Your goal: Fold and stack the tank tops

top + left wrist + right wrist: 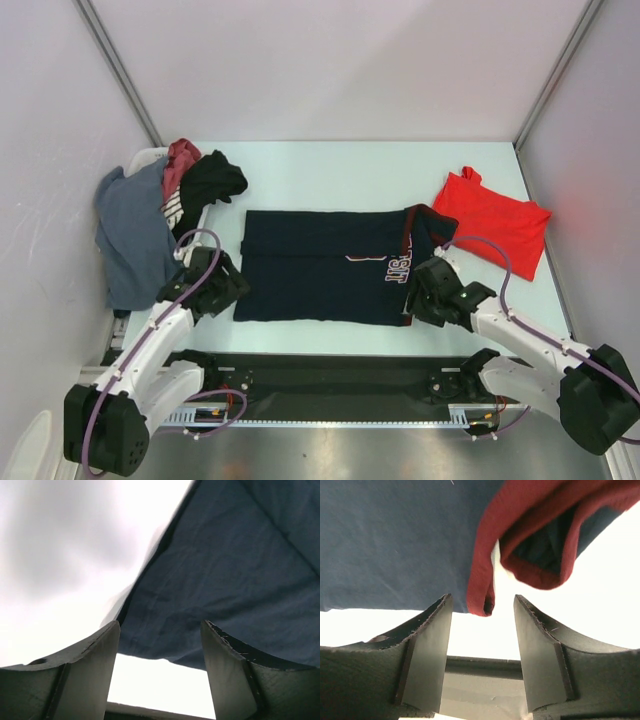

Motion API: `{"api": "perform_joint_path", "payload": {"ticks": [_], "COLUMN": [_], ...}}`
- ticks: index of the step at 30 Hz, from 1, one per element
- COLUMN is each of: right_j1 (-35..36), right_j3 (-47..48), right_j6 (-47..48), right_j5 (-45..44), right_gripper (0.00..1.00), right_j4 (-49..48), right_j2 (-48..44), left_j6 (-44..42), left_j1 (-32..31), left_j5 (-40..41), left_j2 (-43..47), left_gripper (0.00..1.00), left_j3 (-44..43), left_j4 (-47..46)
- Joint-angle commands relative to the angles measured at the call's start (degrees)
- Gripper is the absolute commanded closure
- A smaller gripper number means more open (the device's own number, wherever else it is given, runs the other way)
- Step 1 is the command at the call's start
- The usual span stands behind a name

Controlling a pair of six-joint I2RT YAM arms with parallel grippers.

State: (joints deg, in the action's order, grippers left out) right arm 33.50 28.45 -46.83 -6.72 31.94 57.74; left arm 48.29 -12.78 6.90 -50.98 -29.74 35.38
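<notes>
- Far left: one white basket (141, 160) sits against the left wall at the counter's (330, 175) left edge. It is heaped with other clothes.
- A grey-blue garment (130, 235) spills over the basket's near side toward the left arm. A dusty red piece (181, 158) and a black one (213, 180) lie on top, the black one drooping onto the counter.
- Left claw (235, 287) sits low at the left edge of the navy tank top (320, 270), squeezed between the basket's overhanging cloth and that edge, so there is little room on its left.
- In the left wrist view this claw (160, 630) has its fingers apart with nothing between them. The navy cloth's (225, 580) edge lies just ahead of the tips.
- Centre: the navy tank top lies flat as a wide rectangle, its edges fairly straight, with white-and-red lettering (395, 265) near its right end. Bare counter lies open behind it, and a narrow strip in front.
- Right claw (418, 288) is at the navy top's near right corner. In its wrist view the claw (482, 602) is spread apart, and a maroon trim (480, 570) loop hangs down to the gap, unpinched.
- Far right: the red tank top (495, 220) lies rumpled and angled near the right wall, apart from the navy one.
- Count: two tank tops, two claws, one basket.
</notes>
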Motion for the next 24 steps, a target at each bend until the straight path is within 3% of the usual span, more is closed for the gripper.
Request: {"api": "perform_joint_path", "payload": {"ticks": [1, 7, 9, 11, 15, 19, 21, 24], "right_j1": [2.53, 3.15, 3.42, 3.51, 3.59, 3.68, 3.77, 3.86], "right_j3": [-1.28, -3.22, -3.22, -3.13, -2.52, -2.61, -2.69, -2.43], "right_j6": [-5.37, -7.14, -7.40, -7.66, -7.49, -7.58, -7.66, -7.58], "right_j5": [-1.63, -1.72, -1.80, -2.15, -2.77, -2.60, -2.60, -2.77], "right_gripper": [0.44, 0.53, 0.62, 0.78, 0.95, 1.00, 1.00, 1.00], "right_j4": [2.25, -0.83, -1.36, -1.18, -0.39, -0.39, -0.57, -0.92], "right_j2": [-1.13, -0.87, -0.61, -0.52, -1.22, -1.57, -1.22, -0.70], "left_j6": [4.36, 4.97, 5.32, 5.41, 5.23, 5.93, 6.37, 7.77], "left_j1": [-0.32, -0.32, -0.32, -0.32, -0.32, -0.32, -0.41, -1.02], "left_j5": [1.10, 0.31, 0.31, -0.04, -0.04, -0.21, -2.06, -2.51], "left_j2": [0.53, -0.43, -1.92, -3.07, -4.57, -2.29, -0.27, 1.76], "left_gripper": [0.30, 0.33, 0.34, 0.35, 0.36, 0.39, 0.46, 0.45], "left_j3": [0.11, 4.07, 4.95, 5.21, 4.86, 5.65, 6.44, 6.80], "left_j4": [2.68, -1.62, -2.94, -3.29, -1.90, -0.40, 0.04, 2.32]}}
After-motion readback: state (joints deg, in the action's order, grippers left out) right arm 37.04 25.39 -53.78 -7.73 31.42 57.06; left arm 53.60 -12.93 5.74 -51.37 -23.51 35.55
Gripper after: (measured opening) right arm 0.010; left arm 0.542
